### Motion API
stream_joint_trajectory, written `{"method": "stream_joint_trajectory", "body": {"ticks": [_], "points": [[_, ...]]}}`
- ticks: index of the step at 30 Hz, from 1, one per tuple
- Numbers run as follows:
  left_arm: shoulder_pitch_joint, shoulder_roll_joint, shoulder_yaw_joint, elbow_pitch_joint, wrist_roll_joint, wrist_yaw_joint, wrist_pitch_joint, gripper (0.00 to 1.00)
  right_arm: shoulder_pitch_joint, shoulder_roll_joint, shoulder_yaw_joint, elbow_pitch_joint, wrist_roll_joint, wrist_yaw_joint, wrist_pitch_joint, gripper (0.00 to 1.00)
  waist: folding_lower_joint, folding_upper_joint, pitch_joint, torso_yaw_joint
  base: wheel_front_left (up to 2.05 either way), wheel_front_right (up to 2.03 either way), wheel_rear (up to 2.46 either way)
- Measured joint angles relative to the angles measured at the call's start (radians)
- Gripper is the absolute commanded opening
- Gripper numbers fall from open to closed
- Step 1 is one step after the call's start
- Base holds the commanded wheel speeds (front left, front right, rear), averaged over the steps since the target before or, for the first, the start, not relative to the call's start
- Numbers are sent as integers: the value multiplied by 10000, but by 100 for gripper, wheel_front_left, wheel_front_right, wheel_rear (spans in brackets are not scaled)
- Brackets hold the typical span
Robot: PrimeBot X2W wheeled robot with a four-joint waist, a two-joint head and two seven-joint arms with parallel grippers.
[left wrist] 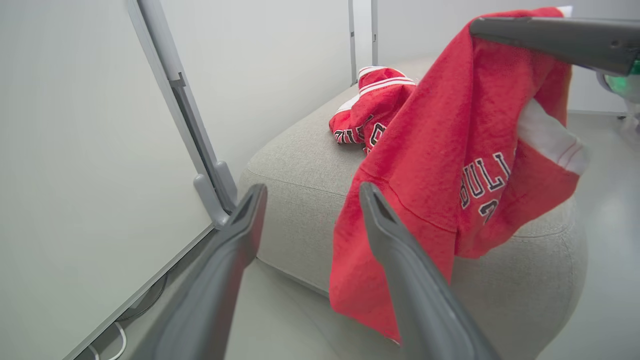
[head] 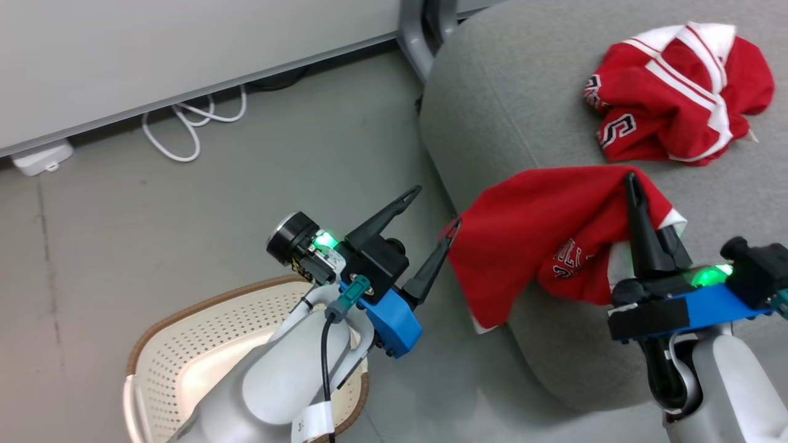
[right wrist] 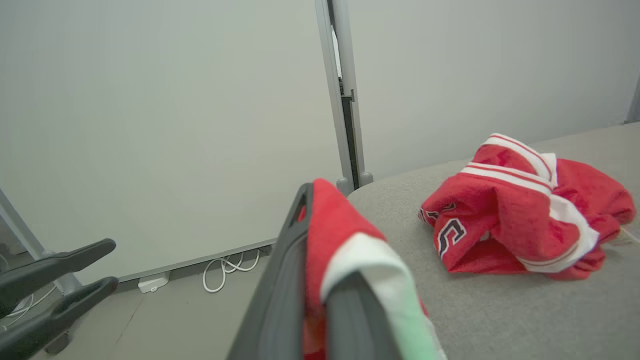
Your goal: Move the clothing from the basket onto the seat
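My right gripper (head: 634, 184) is shut on a red garment (head: 542, 234) of the clothing, holding it up over the seat's front-left corner. The cloth drapes down over the grey seat (head: 505, 92) edge. In the right wrist view red and white fabric (right wrist: 335, 225) sits pinched between the fingers. A second red garment (head: 671, 92) lies crumpled farther back on the seat. My left gripper (head: 437, 206) stands open and empty just left of the hanging cloth (left wrist: 440, 150), its right fingertip close to the hem. The cream basket (head: 203, 344) sits on the floor under my left forearm, its visible inside bare.
A grey metal post foot (head: 415, 37) stands at the seat's back-left corner against a pale wall panel. White cables (head: 191, 123) and a white adapter (head: 40, 157) lie on the floor along the wall. Grey floor lies between basket and seat.
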Motion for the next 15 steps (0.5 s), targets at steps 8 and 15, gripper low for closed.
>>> {"method": "stream_joint_trajectory", "body": {"ticks": [8,15], "points": [[12,-52,-153,50,42,-25,0,100,343,31,-334,-165,-77,0,0,0,0,0,159,-463,0,0,0],[-58,-36,-134,-19,44,-56,0,100,25,29,-326,-366,-244,0,0,0,0,0,256,-426,0,0,0]]}}
